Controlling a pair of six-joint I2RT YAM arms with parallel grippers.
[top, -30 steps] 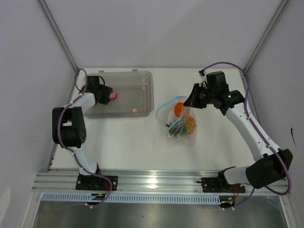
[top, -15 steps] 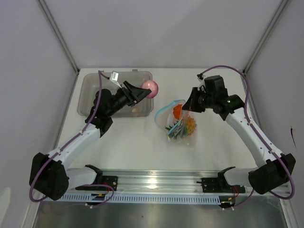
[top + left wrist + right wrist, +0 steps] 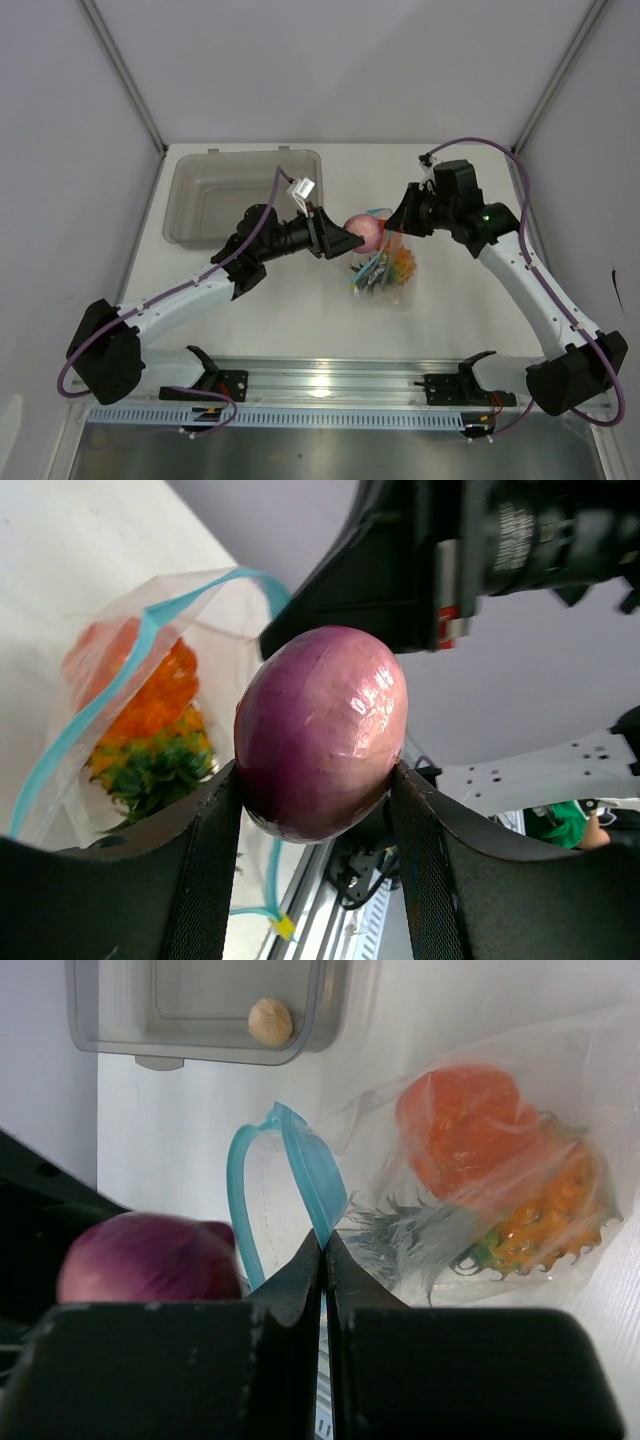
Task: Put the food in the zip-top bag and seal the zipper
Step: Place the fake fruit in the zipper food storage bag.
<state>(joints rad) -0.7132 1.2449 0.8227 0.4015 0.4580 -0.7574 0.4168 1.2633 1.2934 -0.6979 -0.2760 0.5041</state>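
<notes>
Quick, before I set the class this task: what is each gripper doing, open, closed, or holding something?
Left gripper: closed on the onion.
Right gripper: closed, pinching the zipper of the zip-top bag.

Count: 4 food pieces, i.e. 1 purple onion (image 3: pixel 320 730), 1 orange (image 3: pixel 465 1120), 1 pineapple (image 3: pixel 545 1205), 1 beige bulb (image 3: pixel 270 1021), plus 1 zip-top bag (image 3: pixel 398 288) with 1 blue zipper (image 3: pixel 305 1165), 1 grey tray (image 3: pixel 240 153), 2 arms (left arm (image 3: pixel 180 300), right arm (image 3: pixel 522 272)).

Likely a lab: white enclosure (image 3: pixel 330 70), aluminium rail (image 3: pixel 330 378)
</notes>
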